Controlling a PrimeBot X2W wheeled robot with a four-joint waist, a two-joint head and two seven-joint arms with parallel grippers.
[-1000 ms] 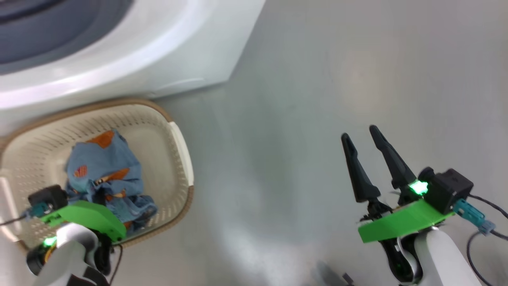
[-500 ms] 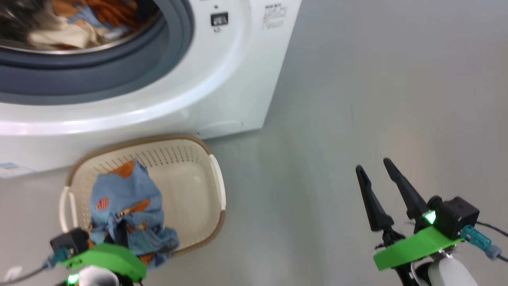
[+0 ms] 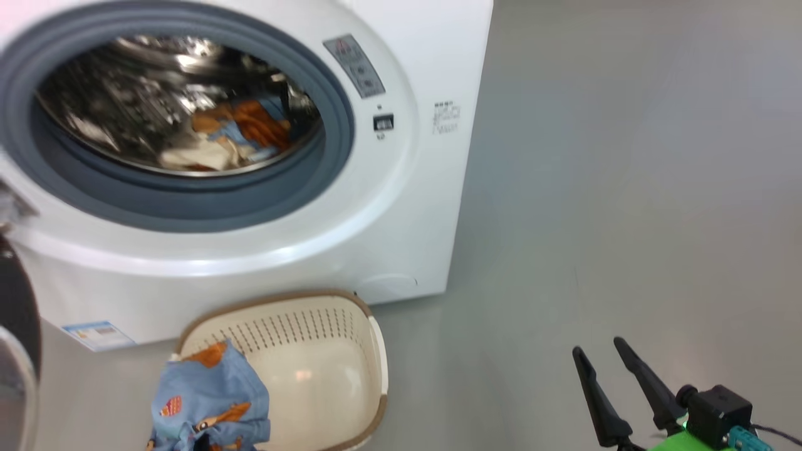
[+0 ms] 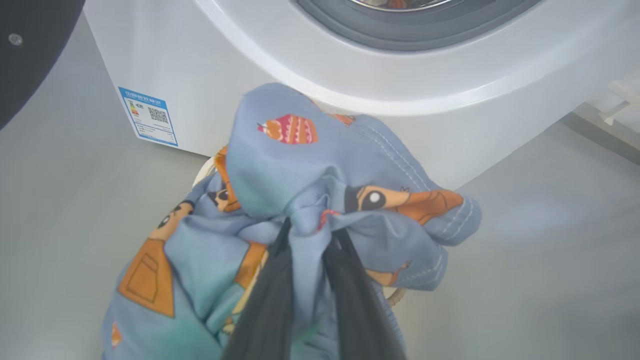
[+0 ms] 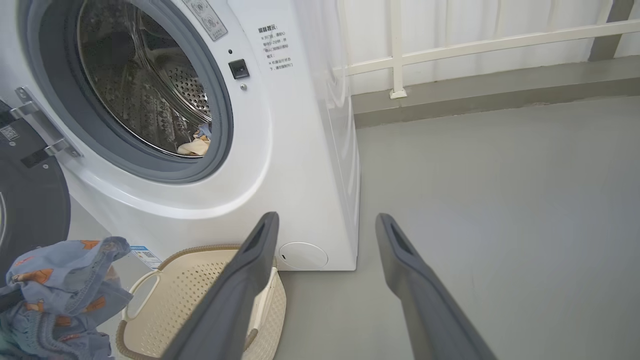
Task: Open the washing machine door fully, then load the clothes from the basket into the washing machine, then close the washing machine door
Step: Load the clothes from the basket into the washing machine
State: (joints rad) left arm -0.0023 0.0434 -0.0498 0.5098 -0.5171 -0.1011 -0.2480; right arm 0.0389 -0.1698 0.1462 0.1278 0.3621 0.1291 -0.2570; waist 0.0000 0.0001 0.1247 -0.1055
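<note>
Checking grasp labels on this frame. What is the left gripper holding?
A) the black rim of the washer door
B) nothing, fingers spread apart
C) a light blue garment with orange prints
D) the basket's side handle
C: in the left wrist view the left gripper has a bunched fold of the light blue garment pinched between its two dark fingers.

Washing machine [image 3: 401, 207]: white body, ringed by a grey gasket [image 3: 188, 210]; shiny steel drum [image 3: 113, 94]; blue label sticker [image 4: 148, 116].
Door [image 5: 30, 210]: glossy black.
Basket [image 3: 294, 322]: cream-white, perforated in rows, edged in brown.
Clothes [image 4: 300, 165]: light blue, printed with orange-brown cartoon figures; cream and orange pieces seen in the drum.
Floor [image 3: 626, 188]: plain grey.
</note>
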